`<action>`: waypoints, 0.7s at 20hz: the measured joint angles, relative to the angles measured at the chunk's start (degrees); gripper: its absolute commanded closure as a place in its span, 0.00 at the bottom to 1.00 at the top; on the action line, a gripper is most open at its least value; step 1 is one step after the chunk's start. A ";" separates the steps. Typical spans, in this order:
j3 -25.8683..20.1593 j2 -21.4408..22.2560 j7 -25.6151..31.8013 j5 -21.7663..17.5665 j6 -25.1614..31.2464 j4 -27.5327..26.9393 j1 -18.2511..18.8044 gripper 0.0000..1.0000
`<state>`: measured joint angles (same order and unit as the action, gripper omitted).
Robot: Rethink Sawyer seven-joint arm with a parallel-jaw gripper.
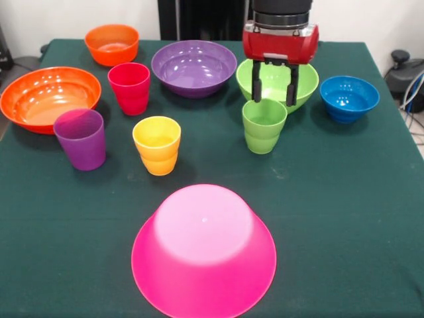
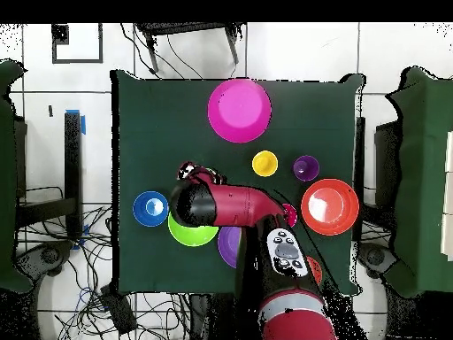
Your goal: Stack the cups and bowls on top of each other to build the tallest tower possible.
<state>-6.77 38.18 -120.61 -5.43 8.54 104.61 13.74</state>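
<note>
In the front view, from left to right, I see the large orange bowl [image 1: 48,97], the purple cup [image 1: 81,138], the small orange bowl [image 1: 112,44], the red cup [image 1: 130,87], the yellow cup [image 1: 157,144], the upturned pink bowl [image 1: 203,252] nearest the camera, and the purple bowl [image 1: 194,67]. My gripper [image 1: 274,101] hangs open and empty just above the green cup [image 1: 264,125], before the green bowl [image 1: 302,83]; the blue bowl [image 1: 349,98] is rightmost. From overhead my arm [image 2: 232,205] hides that cup. I can read no writing.
</note>
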 measured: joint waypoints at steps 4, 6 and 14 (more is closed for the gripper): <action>-0.01 0.44 0.00 -2.80 0.01 -0.01 -0.01 0.00; 0.02 0.52 0.00 -4.21 0.00 -0.02 -0.06 0.00; 0.16 0.31 0.00 -6.55 0.01 -0.02 -1.99 0.00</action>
<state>-6.61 38.49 -120.61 -11.98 8.55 104.59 11.75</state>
